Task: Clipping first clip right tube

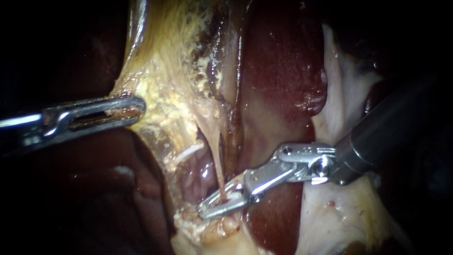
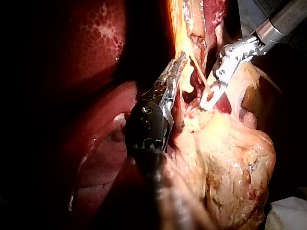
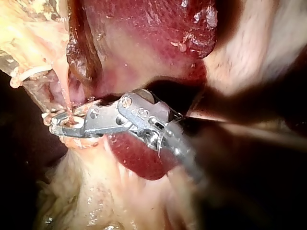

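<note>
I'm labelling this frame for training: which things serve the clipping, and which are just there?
In the job: right instrument, jaws closed around the thin tube; left instrument, gripping yellowish tissue.
Just there: liver; pale tissue beside it.

The thin tan tube (image 1: 218, 160) ends hidden inside the right instrument's silver tool (image 1: 207, 207), yellow fatty tissue (image 1: 160, 106) disappears inside the left instrument's tool (image 1: 139, 108), and both shafts (image 1: 391, 125) run past the edges.
</note>
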Action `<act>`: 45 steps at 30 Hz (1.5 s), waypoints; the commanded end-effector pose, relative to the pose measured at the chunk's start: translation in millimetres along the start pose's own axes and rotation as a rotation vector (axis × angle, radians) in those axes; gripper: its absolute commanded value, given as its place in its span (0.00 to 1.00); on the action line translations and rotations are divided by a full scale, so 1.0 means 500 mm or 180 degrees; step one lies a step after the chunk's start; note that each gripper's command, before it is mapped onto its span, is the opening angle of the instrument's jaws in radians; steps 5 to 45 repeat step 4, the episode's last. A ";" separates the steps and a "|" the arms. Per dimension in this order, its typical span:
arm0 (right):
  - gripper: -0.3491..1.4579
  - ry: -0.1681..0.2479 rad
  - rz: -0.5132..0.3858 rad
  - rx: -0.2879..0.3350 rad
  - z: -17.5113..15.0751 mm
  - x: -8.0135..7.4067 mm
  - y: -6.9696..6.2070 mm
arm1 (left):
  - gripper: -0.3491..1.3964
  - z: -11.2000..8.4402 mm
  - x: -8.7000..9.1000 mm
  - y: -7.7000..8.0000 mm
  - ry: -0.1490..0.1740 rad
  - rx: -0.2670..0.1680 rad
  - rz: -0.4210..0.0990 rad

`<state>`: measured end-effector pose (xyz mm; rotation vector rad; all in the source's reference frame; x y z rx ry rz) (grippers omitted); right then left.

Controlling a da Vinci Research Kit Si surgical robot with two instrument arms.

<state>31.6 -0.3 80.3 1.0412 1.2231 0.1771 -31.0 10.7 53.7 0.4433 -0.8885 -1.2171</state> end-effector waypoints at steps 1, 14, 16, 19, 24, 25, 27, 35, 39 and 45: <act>0.00 0.0002 -0.0001 -0.0001 0.0002 -0.0001 0.0000 | 0.00 0.0000 0.0000 0.0001 0.0001 -0.0002 0.0000; 0.00 -0.0007 -0.0001 -0.0004 0.0001 -0.0001 -0.0001 | 0.00 0.0001 0.0000 0.0002 0.0001 -0.0002 0.0000; 0.00 -0.0007 -0.0001 -0.0004 0.0001 -0.0001 -0.0001 | 0.00 0.0001 0.0000 0.0002 0.0001 -0.0002 0.0000; 0.00 -0.0007 -0.0001 -0.0004 0.0001 -0.0001 -0.0001 | 0.00 0.0001 0.0000 0.0002 0.0001 -0.0002 0.0000; 0.00 -0.0007 -0.0001 -0.0004 0.0001 -0.0001 -0.0001 | 0.00 0.0001 0.0000 0.0002 0.0001 -0.0002 0.0000; 0.00 -0.0007 -0.0001 -0.0004 0.0001 -0.0001 -0.0001 | 0.00 0.0001 0.0000 0.0002 0.0001 -0.0002 0.0000; 0.00 -0.0007 -0.0001 -0.0004 0.0001 -0.0001 -0.0001 | 0.00 0.0001 0.0000 0.0002 0.0001 -0.0002 0.0000; 0.00 -0.0007 -0.0001 -0.0004 0.0001 -0.0001 -0.0001 | 0.00 0.0001 0.0000 0.0002 0.0001 -0.0002 0.0000; 0.00 -0.0007 -0.0001 -0.0004 0.0001 -0.0001 -0.0001 | 0.00 0.0001 0.0000 0.0002 0.0001 -0.0002 0.0000; 0.00 -0.0007 -0.0001 -0.0004 0.0001 -0.0001 -0.0001 | 0.00 0.0001 0.0000 0.0002 0.0001 -0.0002 0.0000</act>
